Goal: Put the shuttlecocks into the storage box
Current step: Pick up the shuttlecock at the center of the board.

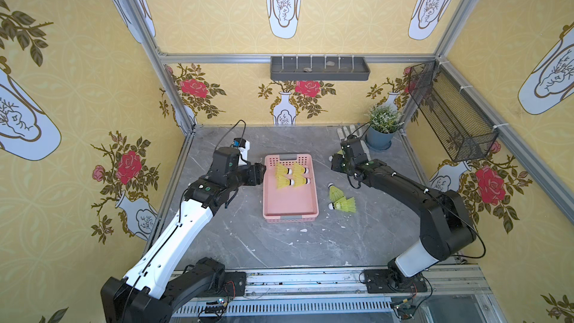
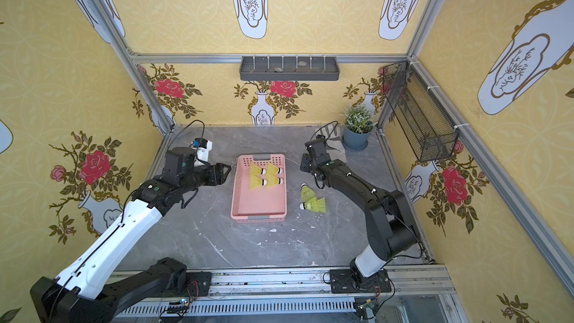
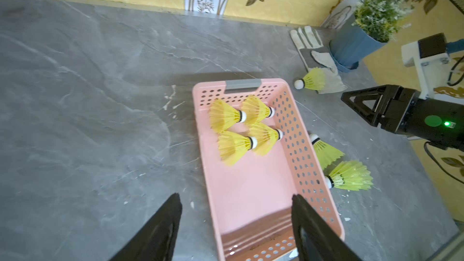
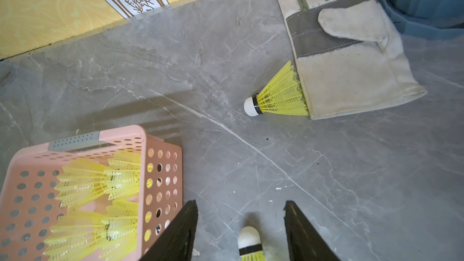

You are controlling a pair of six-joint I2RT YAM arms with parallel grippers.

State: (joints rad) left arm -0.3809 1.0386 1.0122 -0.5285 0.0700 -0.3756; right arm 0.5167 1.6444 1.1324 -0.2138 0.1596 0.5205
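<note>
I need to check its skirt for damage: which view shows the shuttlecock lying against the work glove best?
The right wrist view: the shuttlecock lies close and unobstructed, skirt touching the glove. The left wrist view shows it whole but small. In both top views the right arm hides most or all of it.

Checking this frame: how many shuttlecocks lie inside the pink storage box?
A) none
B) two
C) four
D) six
C: the left wrist view shows four shuttlecocks lying in two pairs at one end of the storage box.
</note>
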